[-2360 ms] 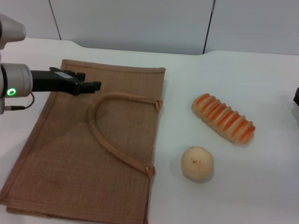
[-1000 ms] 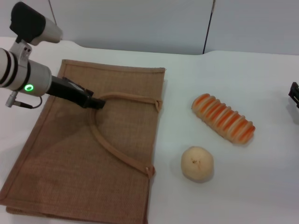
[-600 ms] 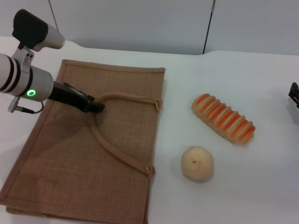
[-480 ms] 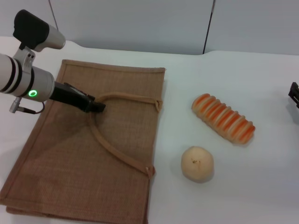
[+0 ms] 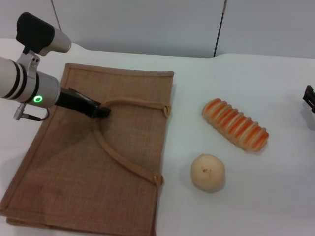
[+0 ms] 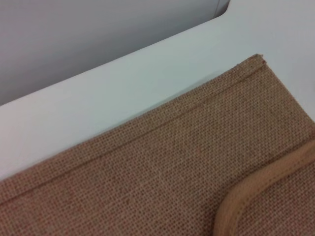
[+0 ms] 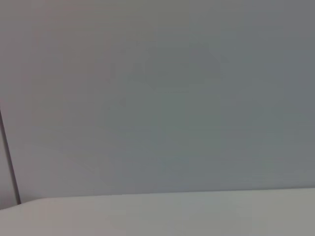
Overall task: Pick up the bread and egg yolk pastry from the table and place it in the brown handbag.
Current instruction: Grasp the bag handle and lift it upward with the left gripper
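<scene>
The brown handbag point(image 5: 98, 157) lies flat on the left of the white table, its light webbing handle point(image 5: 115, 152) looped on top. My left gripper point(image 5: 101, 112) is low over the bag, its tip at the top of the handle loop. The left wrist view shows the bag's woven cloth point(image 6: 162, 172) and a bit of handle point(image 6: 246, 201). The bread point(image 5: 235, 125), striped orange and cream, lies to the right of the bag. The egg yolk pastry point(image 5: 207, 172), a pale ball, sits in front of the bread. My right gripper point(image 5: 310, 101) is at the far right edge.
The white table point(image 5: 246, 73) ends at a grey wall at the back. The right wrist view shows only that wall and a strip of table.
My left arm swung from level above the bag's far left corner down and right to the handle loop. In the last second it barely moved. Bread and pastry stayed put.
</scene>
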